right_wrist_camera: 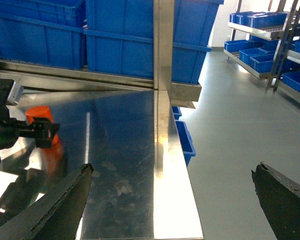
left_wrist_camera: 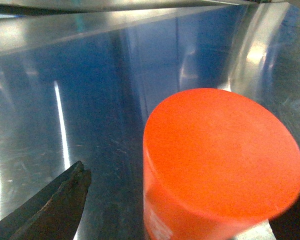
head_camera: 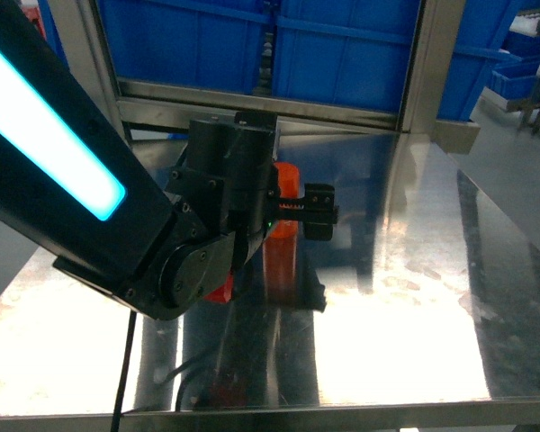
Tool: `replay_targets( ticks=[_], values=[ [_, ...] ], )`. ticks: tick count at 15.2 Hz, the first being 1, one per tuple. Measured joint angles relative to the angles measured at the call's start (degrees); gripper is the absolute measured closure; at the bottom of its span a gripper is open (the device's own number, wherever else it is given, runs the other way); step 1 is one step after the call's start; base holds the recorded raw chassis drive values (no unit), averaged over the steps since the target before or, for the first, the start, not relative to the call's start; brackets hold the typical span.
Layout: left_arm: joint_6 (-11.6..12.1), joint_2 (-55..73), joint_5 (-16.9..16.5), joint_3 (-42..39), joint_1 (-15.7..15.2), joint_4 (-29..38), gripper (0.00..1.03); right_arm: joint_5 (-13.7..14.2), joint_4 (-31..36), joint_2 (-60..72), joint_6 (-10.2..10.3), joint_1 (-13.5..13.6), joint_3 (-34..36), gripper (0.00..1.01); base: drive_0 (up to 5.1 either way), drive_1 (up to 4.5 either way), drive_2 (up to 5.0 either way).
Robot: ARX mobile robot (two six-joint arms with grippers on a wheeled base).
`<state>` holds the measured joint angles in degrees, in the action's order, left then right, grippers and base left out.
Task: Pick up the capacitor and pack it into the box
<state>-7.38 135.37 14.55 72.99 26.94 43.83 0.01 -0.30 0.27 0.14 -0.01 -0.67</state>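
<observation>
The pick step is judged in hand: the orange capacitor (left_wrist_camera: 222,165) stands upright mid-surface (head_camera: 405,342), straddled by the left end effector (left_wrist_camera: 187,210), spread wide and not yet clenched. Closing on it is called for next; the right end effector (right_wrist_camera: 172,200) is held released at the surface's right edge, and blue boxes are seen behind the surface.

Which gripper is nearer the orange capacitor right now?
Left. The left gripper has its fingers on either side of the orange capacitor, open around it. The right gripper hangs open, well off to the capacitor's right, near the steel table edge.
</observation>
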Motion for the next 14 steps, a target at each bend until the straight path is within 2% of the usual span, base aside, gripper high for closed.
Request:
replay_targets(
  ticks=[1, 2, 5, 6, 8, 11, 13, 14],
  values=[
    [-1.01, 2.10, -0.44, 2.82, -0.20, -1.20, 0.05, 0.00, 0.00, 0.00, 0.00, 0.00, 0.00, 0.03, 0.0, 0.00, 0.0],
    [-1.97, 3.58, -0.90, 4.55, -0.39, -0.63, 0.11, 0.00, 0.00, 0.00, 0.00, 0.00, 0.00, 0.03, 0.0, 0.00, 0.0],
    [-5.07, 4.20, -1.97, 5.88, -0.52, -0.81, 0.54, 0.00, 0.00, 0.00, 0.00, 0.00, 0.00, 0.03, 0.0, 0.00, 0.0],
    [-5.73, 4.04, -1.92, 5.46, -0.55, 0.26, 0.59, 0.00, 0.00, 0.00, 0.00, 0.00, 0.00, 0.03, 0.0, 0.00, 0.0],
    [-5.73, 0.81, -1.46, 0.61, -0.98, 3.39, 0.59, 0.02, 0.00, 0.00, 0.00, 0.00, 0.00, 0.03, 0.0, 0.00, 0.0],
    [-2.38, -16.94, -0.59, -15.47, -2.95, 16.61, 0.59, 0.00, -0.02, 0.00, 0.00, 0.00, 0.00, 0.03, 0.0, 0.00, 0.0],
    [-0.79, -28.57, -1.29, -26.01, -5.01, 21.00, 0.59, 0.00, 0.00, 0.00, 0.00, 0.00, 0.00, 0.03, 0.0, 0.00, 0.0],
    [0.28, -34.62, -2.05, -31.50, -6.64, 21.14, 0.59, 0.00, 0.00, 0.00, 0.02, 0.00, 0.00, 0.03, 0.0, 0.00, 0.0]
  ],
)
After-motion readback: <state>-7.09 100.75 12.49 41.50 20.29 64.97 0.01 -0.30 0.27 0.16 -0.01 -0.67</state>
